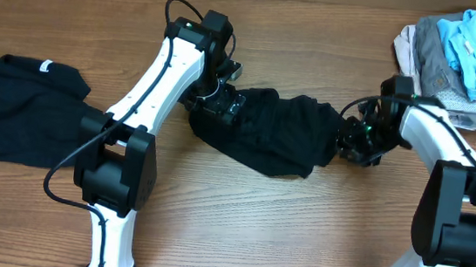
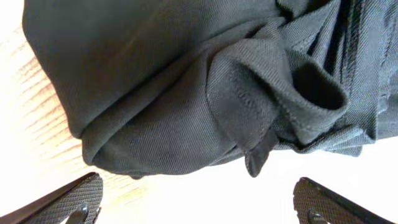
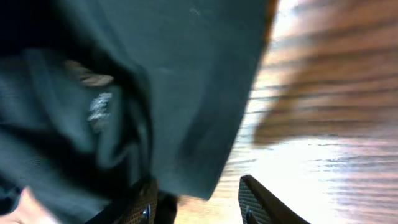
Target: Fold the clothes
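Wood-grain table (image 1: 255,232), bunched black T-shirt (image 1: 277,133), left end effector (image 2: 198,199) wide open, right end effector (image 3: 198,186) part-open, both empty

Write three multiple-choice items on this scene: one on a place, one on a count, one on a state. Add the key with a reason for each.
1. Where does the pile of pale garments lie?
A. at the far right corner of the table
B. between the two grippers
C. at the left edge

2. How many black garments are in view?
A. one
B. two
C. four

3. How does the left gripper stand?
A. shut on black fabric
B. open, nothing between its fingers
C. shut on nothing

Key:
1 A: the overhead view shows the pile at the far right.
2 B: one black garment lies in the middle, another at the left edge.
3 B: the left wrist view shows the fingers wide apart, with the fabric ahead of them.
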{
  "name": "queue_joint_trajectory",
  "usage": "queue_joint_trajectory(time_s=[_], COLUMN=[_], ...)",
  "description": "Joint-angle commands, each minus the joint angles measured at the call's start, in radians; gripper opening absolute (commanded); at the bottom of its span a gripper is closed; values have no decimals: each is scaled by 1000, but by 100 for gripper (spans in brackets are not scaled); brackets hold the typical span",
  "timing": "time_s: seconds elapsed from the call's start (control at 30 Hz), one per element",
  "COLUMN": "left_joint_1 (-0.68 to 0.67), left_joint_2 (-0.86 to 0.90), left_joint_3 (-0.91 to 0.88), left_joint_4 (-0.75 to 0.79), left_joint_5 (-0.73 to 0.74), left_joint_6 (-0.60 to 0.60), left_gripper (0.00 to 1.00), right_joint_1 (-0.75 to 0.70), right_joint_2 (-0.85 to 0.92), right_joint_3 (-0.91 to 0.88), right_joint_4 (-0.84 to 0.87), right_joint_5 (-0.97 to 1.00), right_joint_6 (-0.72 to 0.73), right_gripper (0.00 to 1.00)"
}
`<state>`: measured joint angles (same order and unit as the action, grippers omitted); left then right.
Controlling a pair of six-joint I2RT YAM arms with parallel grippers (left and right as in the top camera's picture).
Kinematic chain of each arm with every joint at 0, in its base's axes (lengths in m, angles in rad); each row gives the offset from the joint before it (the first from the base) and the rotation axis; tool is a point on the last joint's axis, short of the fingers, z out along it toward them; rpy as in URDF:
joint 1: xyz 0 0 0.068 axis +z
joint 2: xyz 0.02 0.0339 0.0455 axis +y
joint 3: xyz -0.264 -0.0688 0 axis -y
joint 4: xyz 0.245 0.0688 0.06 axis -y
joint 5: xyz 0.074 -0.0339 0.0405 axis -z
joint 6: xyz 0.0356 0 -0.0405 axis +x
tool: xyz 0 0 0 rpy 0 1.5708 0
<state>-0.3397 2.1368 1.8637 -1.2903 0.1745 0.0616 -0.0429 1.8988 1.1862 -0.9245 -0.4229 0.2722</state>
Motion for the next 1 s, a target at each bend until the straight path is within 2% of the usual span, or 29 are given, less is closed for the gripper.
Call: queue_joint_trajectory(time_s=[0.0, 0.27, 0.3, 0.37, 0.4, 0.43, 0.63, 0.97], left_joint_1=[-1, -1, -1, -1, -1, -1, 11, 103], left_joint_2=[-5, -5, -5, -5, -5, -5, -5, -5], left_joint_3=[19, 19, 19, 19, 19, 19, 19, 19], left_joint_4=[7, 13, 14, 14, 14, 12, 5, -34], left_joint_5=[-10, -20, -27, -32, -34, -40, -138, -156], left_joint_6=[21, 21, 21, 21, 21, 21, 17, 8], left_gripper=[100, 100, 100, 100, 100, 100, 100, 100], right_joint_1=[5, 31, 37, 47, 53, 55, -10, -276], right_joint_2=[-28, -28, -28, -28, -28, -28, -37, -67], right_joint_3=[-63, -171, -172, -172, -172, -172, -134, 196], right_joint_4=[57, 269, 285, 304, 310, 311, 284, -120], right_joint_5=[13, -79, -84, -98, -102, -101, -102, -102], right_joint_6=[83, 132, 147, 152, 152, 152, 116, -154], right_gripper=[46, 45, 42, 33, 22, 5, 4, 4])
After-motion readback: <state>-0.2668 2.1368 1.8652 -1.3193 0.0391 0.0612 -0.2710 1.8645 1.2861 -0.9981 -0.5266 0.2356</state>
